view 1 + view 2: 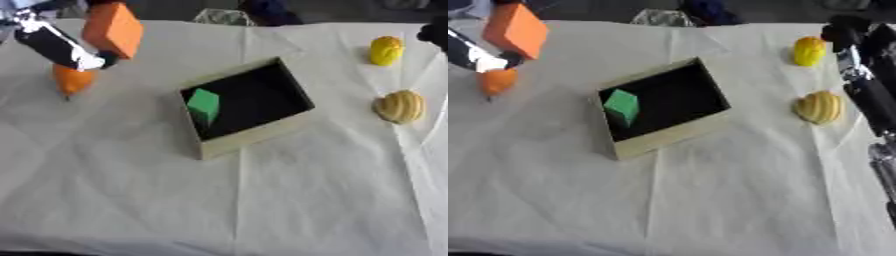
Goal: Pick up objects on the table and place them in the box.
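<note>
One thing is sitting in the box (254,135) so far: a green block (204,104), leaning against the left inner wall of the dark interior, with the box itself lying near the middle of the white cloth (262,200) covering the table. A second piece looks to be on its way, since the left hand (87,60) is holding an orange block (114,29) up off the cloth at the far left corner, fingers curled round its lower edge, well short of the box. Just under that hand an orange carrot-shaped thing (72,80) is lying on the cloth, tip pointing toward me. Over on the right two more are waiting: a small yellow object (808,51) near the far edge and a ribbed, tan, shell-like one (819,107) nearer, both well apart from the box. So I am counting one box, one green block inside, one orange block in the air, and three loose items yet to be collected; roughly a fifth of the job seems done. The right hand (846,31) is showing as a dark shape beside the yellow object, touching nothing that I can see, and I cannot tell how its fingers are standing.
</note>
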You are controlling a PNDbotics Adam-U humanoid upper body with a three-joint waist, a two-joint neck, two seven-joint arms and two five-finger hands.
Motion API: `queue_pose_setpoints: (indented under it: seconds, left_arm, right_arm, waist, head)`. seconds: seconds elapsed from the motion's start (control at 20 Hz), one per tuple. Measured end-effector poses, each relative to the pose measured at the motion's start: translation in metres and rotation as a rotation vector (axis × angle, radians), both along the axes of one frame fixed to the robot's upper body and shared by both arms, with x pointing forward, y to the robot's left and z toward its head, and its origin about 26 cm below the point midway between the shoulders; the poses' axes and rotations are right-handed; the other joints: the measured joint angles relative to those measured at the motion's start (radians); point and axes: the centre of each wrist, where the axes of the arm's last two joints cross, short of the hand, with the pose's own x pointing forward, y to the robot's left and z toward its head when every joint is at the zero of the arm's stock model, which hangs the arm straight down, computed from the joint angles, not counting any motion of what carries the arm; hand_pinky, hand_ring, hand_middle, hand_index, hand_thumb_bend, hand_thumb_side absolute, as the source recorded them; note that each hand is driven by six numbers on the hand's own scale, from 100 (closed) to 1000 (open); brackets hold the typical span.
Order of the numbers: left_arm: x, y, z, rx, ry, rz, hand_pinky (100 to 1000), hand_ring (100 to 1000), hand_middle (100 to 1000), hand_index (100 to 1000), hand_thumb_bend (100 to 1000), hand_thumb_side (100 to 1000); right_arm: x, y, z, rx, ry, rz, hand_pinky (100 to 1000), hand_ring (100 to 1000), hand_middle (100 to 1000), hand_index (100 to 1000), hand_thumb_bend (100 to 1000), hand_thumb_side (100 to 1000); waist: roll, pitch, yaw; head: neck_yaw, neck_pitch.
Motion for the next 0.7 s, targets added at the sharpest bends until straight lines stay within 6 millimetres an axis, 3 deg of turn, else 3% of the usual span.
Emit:
queue_pose_setpoints:
  seconds: [0.2, 0.3, 0.7]
  left_arm:
    - [0.012, -0.030, -0.004, -0.030, 0.044, -0.080, 752, 665, 560, 665, 100, 106]
    - [0.016, -0.041, -0.007, -0.034, 0.060, -0.114, 753, 666, 560, 668, 100, 127]
    - [0.035, -0.068, -0.030, 0.015, 0.111, -0.139, 756, 680, 572, 681, 100, 142]
  right_arm:
    - [0.003, 0.002, 0.005, 0.006, -0.020, 0.009, 921, 777, 694, 781, 100, 692]
    - [0.004, 0.003, 0.009, 0.012, -0.037, 0.015, 921, 777, 693, 781, 100, 659]
    - [0.010, 0.008, 0.024, 0.039, -0.101, 0.052, 920, 777, 693, 780, 100, 656]
  waist:
    - [0.000, 0.024, -0.016]
    - [-0.004, 0.030, -0.029]
    - [-0.021, 0.068, -0.089]
  head:
    - [0.003, 0.000]
    - [-0.006, 0.000]
    - [-0.002, 0.000]
